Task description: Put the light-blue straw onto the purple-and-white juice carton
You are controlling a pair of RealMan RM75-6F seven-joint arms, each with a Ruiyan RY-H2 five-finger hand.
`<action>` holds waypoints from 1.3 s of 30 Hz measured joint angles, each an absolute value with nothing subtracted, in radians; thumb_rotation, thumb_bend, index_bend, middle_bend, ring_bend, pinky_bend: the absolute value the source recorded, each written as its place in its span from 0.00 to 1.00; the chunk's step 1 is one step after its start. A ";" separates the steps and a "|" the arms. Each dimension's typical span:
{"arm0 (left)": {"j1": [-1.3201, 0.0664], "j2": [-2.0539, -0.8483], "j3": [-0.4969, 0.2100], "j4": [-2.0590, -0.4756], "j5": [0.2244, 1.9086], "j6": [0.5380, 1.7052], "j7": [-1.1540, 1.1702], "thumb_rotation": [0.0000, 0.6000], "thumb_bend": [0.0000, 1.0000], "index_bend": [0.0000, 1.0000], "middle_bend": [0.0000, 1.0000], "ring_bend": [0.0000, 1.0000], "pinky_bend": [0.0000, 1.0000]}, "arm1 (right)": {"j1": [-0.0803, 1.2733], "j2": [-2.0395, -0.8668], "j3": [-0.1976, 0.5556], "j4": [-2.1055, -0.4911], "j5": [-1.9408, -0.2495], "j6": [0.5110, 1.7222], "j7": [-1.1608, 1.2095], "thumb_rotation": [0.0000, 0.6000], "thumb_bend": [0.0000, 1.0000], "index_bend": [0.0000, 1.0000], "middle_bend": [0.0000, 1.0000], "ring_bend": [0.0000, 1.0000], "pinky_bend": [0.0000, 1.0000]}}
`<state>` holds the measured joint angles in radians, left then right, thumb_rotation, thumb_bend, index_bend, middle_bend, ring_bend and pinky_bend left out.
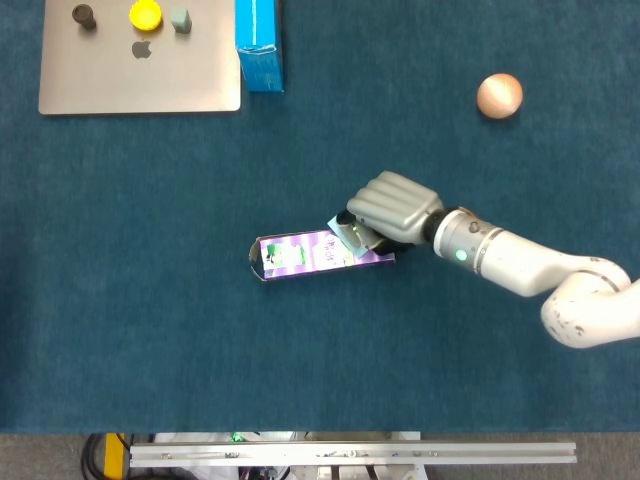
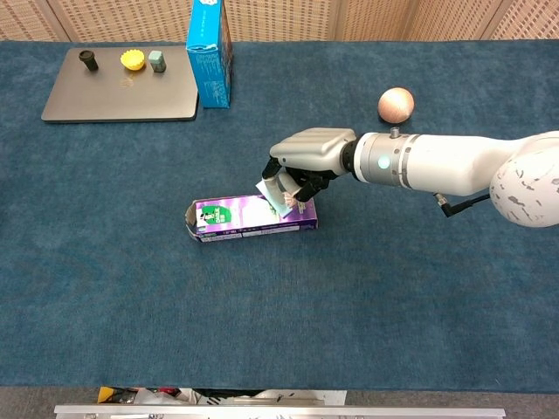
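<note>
The purple-and-white juice carton (image 1: 305, 255) (image 2: 244, 217) lies on its side in the middle of the blue table. My right hand (image 1: 393, 208) (image 2: 306, 161) hovers over the carton's right end and pinches the light-blue straw (image 1: 345, 236) (image 2: 275, 195). The straw's lower end is at the carton's top face; whether it touches is unclear. The fingers hide part of the straw. My left hand is in neither view.
A grey laptop (image 1: 140, 70) (image 2: 118, 87) at the back left carries a dark knob (image 1: 83, 15), a yellow cap (image 1: 146, 14) and a small grey block (image 1: 181, 19). A blue box (image 1: 258, 45) (image 2: 210, 52) stands beside it. An orange ball (image 1: 499, 96) (image 2: 396, 105) lies at the back right.
</note>
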<state>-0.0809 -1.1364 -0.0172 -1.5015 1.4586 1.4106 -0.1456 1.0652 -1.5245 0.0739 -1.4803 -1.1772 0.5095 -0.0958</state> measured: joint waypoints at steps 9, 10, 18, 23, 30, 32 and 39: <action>-0.077 -1.139 -0.014 -1.494 1.458 1.411 -0.152 1.00 0.22 0.15 0.20 0.23 0.26 | 1.072 -1.519 0.048 -1.495 -1.159 0.509 -0.143 0.96 1.00 0.54 1.00 1.00 1.00; -0.077 -1.139 -0.015 -1.494 1.459 1.411 -0.152 1.00 0.22 0.15 0.20 0.23 0.26 | 1.072 -1.518 0.047 -1.497 -1.157 0.510 -0.147 0.96 1.00 0.54 1.00 1.00 1.00; -0.074 -1.140 -0.013 -1.489 1.460 1.413 -0.158 1.00 0.22 0.15 0.20 0.23 0.26 | 1.076 -1.518 0.030 -1.505 -1.139 0.517 -0.182 0.96 1.00 0.54 1.00 1.00 1.00; -0.073 -1.142 -0.014 -1.484 1.459 1.414 -0.162 1.00 0.22 0.15 0.20 0.23 0.26 | 1.075 -1.516 0.022 -1.516 -1.131 0.527 -0.198 0.96 1.00 0.54 1.00 1.00 1.00; -0.074 -1.145 -0.015 -1.479 1.460 1.412 -0.166 1.00 0.22 0.15 0.20 0.23 0.26 | 1.068 -1.506 0.025 -1.539 -1.139 0.543 -0.195 0.96 1.00 0.54 1.00 1.00 1.00; -0.074 -1.146 -0.015 -1.479 1.461 1.413 -0.166 1.00 0.22 0.15 0.20 0.23 0.26 | 1.069 -1.505 0.024 -1.540 -1.141 0.540 -0.195 0.96 1.00 0.54 1.00 1.00 1.00; -0.073 -1.146 -0.015 -1.478 1.458 1.411 -0.165 1.00 0.22 0.15 0.20 0.23 0.26 | 1.073 -1.517 0.020 -1.528 -1.141 0.535 -0.205 0.96 1.00 0.54 1.00 1.00 1.00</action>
<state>-0.0726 -1.1465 -0.0147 -1.4777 1.4582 1.4110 -0.1652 1.0730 -1.5169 0.0196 -1.5282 -1.1409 0.5353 -0.2048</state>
